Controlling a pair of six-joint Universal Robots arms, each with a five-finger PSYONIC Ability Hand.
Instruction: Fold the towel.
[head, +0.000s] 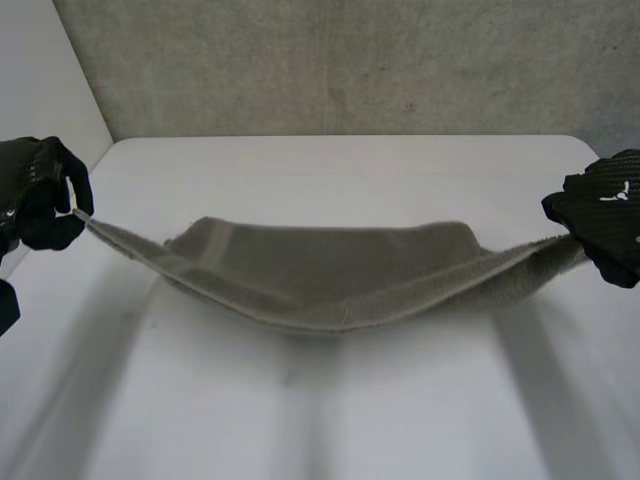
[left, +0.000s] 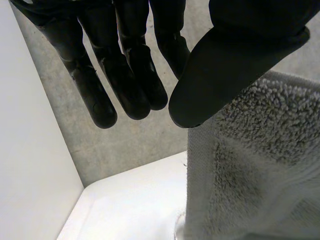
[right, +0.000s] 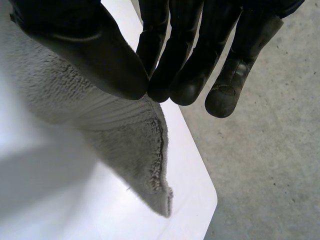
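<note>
— Two ends gripped, one sagging middle: where does everything stand?

— Biggest first. The white worktop (head: 320, 165) runs from near to far under it all. The grey towel (head: 330, 275) hangs over its middle, strung left to right like a hammock. Its belly sags only a little and hangs well clear of the surface. I cannot tell whether the cloth is single or already doubled.

— And the grips?

— The left hand (head: 38, 192) has the left end and the right hand (head: 605, 215) the right end, each out by a side of the worktop. In its own wrist view, the right hand pinches the edge between thumb (right: 95, 55) and straight fingers (right: 187, 70), closed tight, with a corner hanging free just below. The left thumb (left: 220, 75) presses onto the towel's end while its fingers (left: 125, 90) bend down to meet it. The pinch itself is partly hidden, but the cloth is clearly held.

— So how does this step go well?

— I judge the towel is being carried into place for a fold. Keep both ends level and the pull even, so the cloth doesn't skew. Let the sagging middle land first, then bring the ends down squarely, edge over edge. The left hold looks slim, so no jerks. Release only once the cloth lies flat.
</note>
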